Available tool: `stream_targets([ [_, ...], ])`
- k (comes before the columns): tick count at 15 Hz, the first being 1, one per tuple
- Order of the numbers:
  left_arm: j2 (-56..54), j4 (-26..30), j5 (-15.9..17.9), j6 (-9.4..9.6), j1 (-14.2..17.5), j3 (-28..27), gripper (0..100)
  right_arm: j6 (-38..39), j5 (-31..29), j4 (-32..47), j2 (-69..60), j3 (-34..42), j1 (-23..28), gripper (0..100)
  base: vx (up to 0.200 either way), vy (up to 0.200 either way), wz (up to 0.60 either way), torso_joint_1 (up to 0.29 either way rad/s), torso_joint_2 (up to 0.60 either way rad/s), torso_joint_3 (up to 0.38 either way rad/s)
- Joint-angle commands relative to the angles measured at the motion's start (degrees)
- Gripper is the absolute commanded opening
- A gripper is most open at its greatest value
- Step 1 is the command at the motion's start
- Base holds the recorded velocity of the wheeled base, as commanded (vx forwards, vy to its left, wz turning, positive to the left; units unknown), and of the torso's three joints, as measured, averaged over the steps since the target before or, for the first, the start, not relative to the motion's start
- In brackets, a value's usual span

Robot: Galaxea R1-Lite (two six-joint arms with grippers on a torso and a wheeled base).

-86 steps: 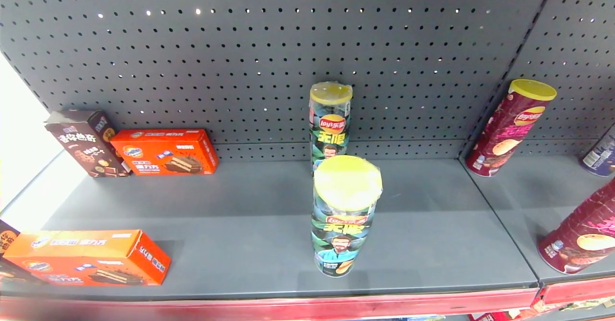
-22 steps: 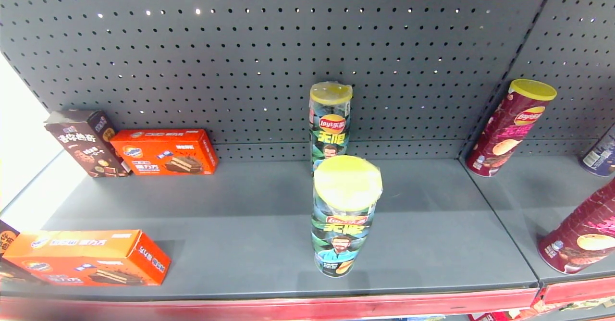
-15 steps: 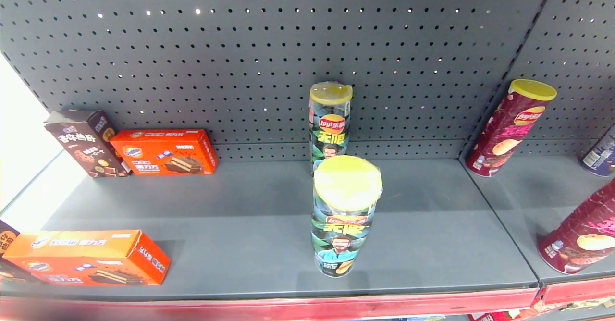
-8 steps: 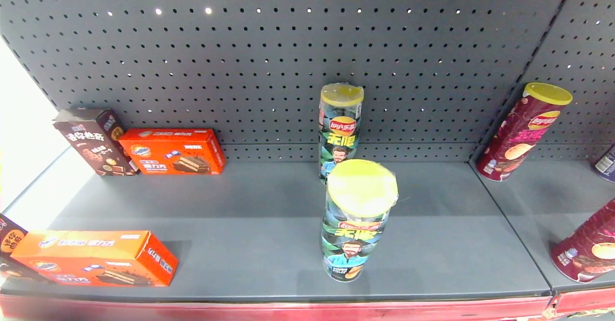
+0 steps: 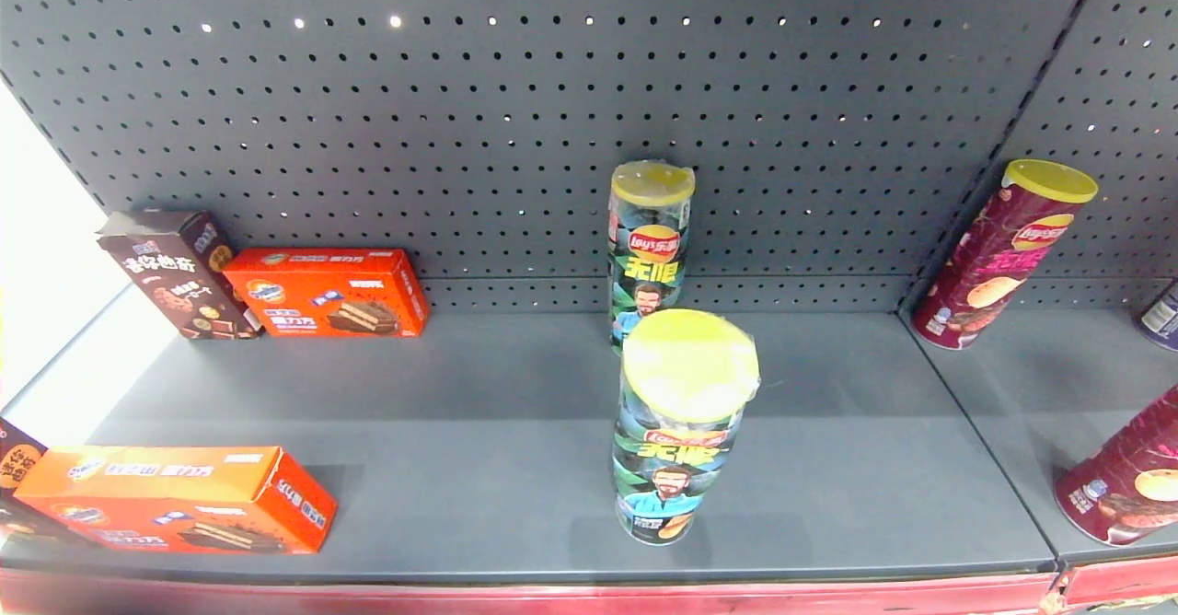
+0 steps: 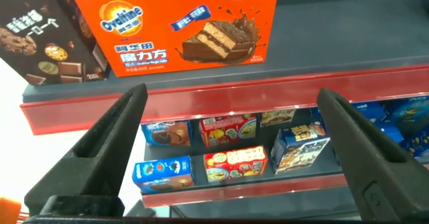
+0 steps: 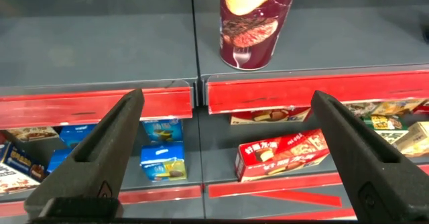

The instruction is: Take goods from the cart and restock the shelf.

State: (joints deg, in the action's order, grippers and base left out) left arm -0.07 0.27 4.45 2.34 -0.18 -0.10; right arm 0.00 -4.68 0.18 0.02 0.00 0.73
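We look down on a grey shelf [image 5: 479,385] backed by a perforated panel [image 5: 460,118]. Two green chip cans stand upright near its middle: the front can [image 5: 686,431] close to the red lip, and the rear can [image 5: 649,247] at its 12 o'clock, against the panel. At 9 o'clock of the rear can an orange box [image 5: 327,291] sits just beside a brown box [image 5: 175,274]. A second orange box [image 5: 175,495] lies at 8 o'clock of the front can, by the lip. In the neighbouring bay, at 3 o'clock, one maroon can [image 5: 1003,251] stands at the back and another maroon can [image 5: 1123,486] at the front. The left jaws and the right jaws are both spread wide and hold nothing, hanging in front of the lip. We judge that we are between deliveries. The next move calls for turning to the cart, closing the jaws on one of the goods, then setting it on the bare stretch between boxes and cans. The wrist views add the lower shelves under the lip, stocked with small blue packs [image 6: 164,174] and a red carton [image 7: 281,157]. The head view adds the back row and the panel.
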Motion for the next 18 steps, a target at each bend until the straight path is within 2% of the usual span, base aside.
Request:
stream_targets([
  [1, 0.1, 0.0, -0.1, -0.06, 0.0, 0.0, 100, 0.0, 0.0, 0.0, 0.0, 0.0, 0.0, 100, 0.0, 0.0, 0.0, 0.0, 0.0, 0.0],
  [4, 0.1, 0.0, 0.0, 0.12, 0.0, 0.0, 100, 0.0, 0.0, 0.0, 0.0, 0.0, 0.0, 100, 0.0, 0.0, 0.0, 0.0, 0.0, 0.0],
  [8, 0.1, 0.0, -1.7, -1.02, 0.0, 0.0, 100, 0.1, 0.0, 0.0, 0.0, 0.0, 0.0, 100, 0.0, -0.05, 0.0, 0.001, 0.0, 0.002],
  [15, 0.1, 0.0, -1.7, -0.93, 0.0, 0.0, 100, 0.0, 0.0, 0.0, 0.0, 0.0, 0.0, 100, 0.0, 0.0, 0.0, 0.0, 0.0, 0.0],
  [18, 0.1, 0.0, -1.7, -1.02, 0.0, 0.0, 100, 0.0, 0.0, 0.0, 0.0, 0.0, 0.0, 100, -0.133, 0.0, 0.0, 0.002, 0.0, 0.0],
])
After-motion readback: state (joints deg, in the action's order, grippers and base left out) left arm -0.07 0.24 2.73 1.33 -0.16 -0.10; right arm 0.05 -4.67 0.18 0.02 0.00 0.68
